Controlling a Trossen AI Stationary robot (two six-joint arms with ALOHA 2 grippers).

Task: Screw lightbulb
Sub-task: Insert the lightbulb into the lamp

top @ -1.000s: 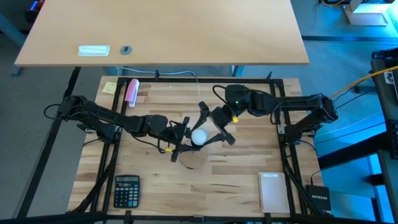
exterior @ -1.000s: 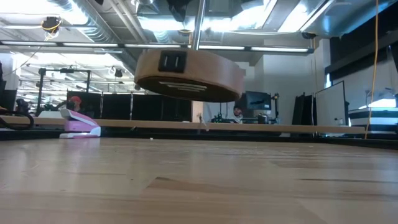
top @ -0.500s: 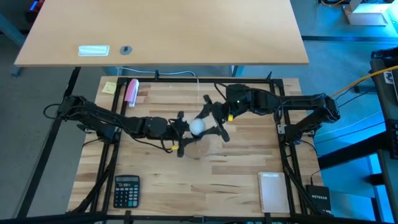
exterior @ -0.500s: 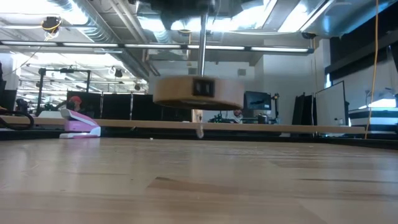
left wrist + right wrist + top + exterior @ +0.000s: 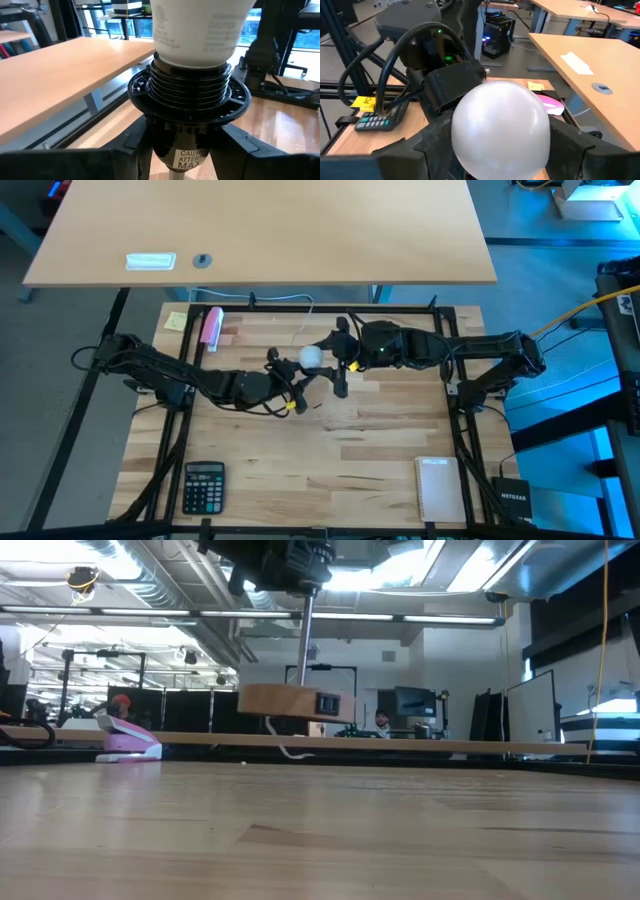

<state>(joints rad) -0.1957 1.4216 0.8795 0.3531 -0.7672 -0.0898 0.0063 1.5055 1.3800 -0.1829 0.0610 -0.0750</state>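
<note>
The white lightbulb (image 5: 312, 356) sits with its screw base in the black socket (image 5: 187, 95), high above the table's middle. The socket's thin stem (image 5: 304, 640) runs down to its round wooden disc base (image 5: 290, 702), which hangs level in the air. My left gripper (image 5: 288, 380) reaches in from the table's left and is shut on the socket. My right gripper (image 5: 335, 365) comes from the right, shut on the bulb's round dome (image 5: 500, 125). My left gripper pinches the socket's narrow lower body (image 5: 152, 140), under its wide ribbed collar, between its two fingers. The fingers come roughly level from the table's left. The socket stands upright, lifted clear, with stem and disc hanging below. My right gripper has the bulb's rounded glass (image 5: 457, 135) between its two fingers (image 5: 427, 145), one on each side. It comes from the table's right, slanting slightly down. The bulb stands upright in the socket, clear of the table.
A calculator (image 5: 204, 485) lies near the front left, a white pad (image 5: 438, 488) near the front right. A pink stapler (image 5: 212, 327) and a yellow note (image 5: 176, 321) lie at the far left. The socket's white cord (image 5: 290, 750) trails onto the far tabletop.
Both grippers have swung at the wrist, carrying socket and bulb toward the table's far edge. The wooden disc, earlier tilted and close to the low camera, now hangs level and farther away. The bulb stays in the socket throughout.
</note>
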